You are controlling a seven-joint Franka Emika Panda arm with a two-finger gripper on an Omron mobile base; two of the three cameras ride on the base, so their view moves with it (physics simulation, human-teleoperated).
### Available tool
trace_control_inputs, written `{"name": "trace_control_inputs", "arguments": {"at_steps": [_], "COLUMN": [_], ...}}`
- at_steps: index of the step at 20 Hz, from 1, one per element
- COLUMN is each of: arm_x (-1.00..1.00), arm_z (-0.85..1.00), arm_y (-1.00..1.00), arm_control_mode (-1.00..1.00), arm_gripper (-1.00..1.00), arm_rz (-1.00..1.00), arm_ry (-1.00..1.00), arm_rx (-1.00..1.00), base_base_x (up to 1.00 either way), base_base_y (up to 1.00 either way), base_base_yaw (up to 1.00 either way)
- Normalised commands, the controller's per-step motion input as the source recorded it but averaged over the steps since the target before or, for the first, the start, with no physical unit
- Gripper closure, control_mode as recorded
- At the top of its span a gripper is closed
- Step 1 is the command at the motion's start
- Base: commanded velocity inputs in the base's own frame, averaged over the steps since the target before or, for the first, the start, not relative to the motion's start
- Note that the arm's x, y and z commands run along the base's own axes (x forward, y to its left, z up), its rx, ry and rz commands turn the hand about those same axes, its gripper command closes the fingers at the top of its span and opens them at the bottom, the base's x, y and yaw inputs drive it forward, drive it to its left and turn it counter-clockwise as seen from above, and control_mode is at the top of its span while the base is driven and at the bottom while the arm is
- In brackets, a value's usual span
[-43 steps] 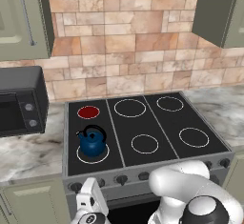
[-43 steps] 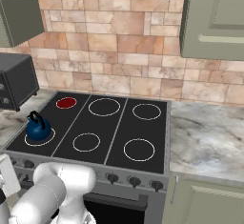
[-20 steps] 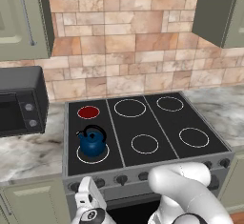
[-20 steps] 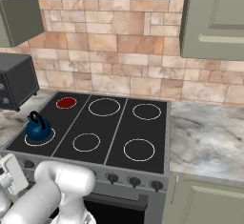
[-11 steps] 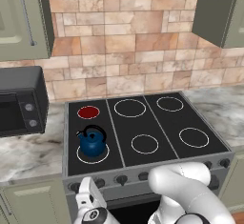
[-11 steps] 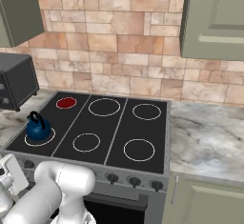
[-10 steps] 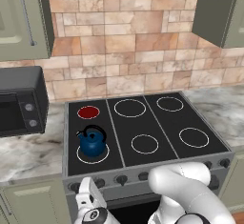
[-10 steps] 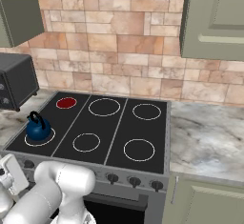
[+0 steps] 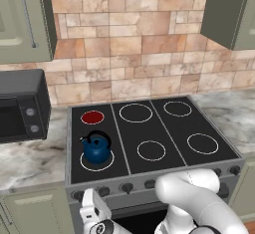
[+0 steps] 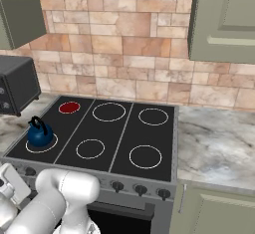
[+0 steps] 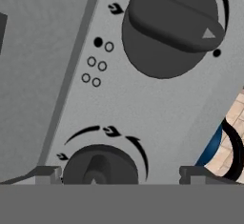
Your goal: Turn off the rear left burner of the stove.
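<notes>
my two-finger gripper [image 11: 119, 174] stands wide apart, holding nothing, its tips flanking a dark round knob [image 11: 100, 166] on the grey steel front of the black glass stove [image 9: 149, 128]. the base views add the small red rear left burner [image 9: 92, 117], behind a blue kettle [image 9: 96, 148].

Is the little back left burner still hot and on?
On. The rear left burner glows as a solid red disc, while the other zones on the stove are just thin white rings.
</notes>
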Motion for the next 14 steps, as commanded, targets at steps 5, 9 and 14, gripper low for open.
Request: {"name": "trace_control_inputs", "arguments": {"at_steps": [5, 9, 14], "arm_x": [0.0, 0.0, 0.0], "arm_z": [-0.23, -0.16, -0.22], "arm_y": [0.0, -0.02, -0.02], "arm_control_mode": [-1.0, -1.0, -1.0], "arm_gripper": [-1.0, -1.0, -1.0], "arm_rz": [0.01, 0.0, 0.0], "arm_ry": [-0.07, -0.01, 0.0], "arm_rx": [0.0, 0.0, 0.0], "base_base_x": [0.0, 0.0, 0.0], "base_base_y": [0.0, 0.0, 0.0], "base_base_yaw": [0.0, 0.0, 0.0]}}
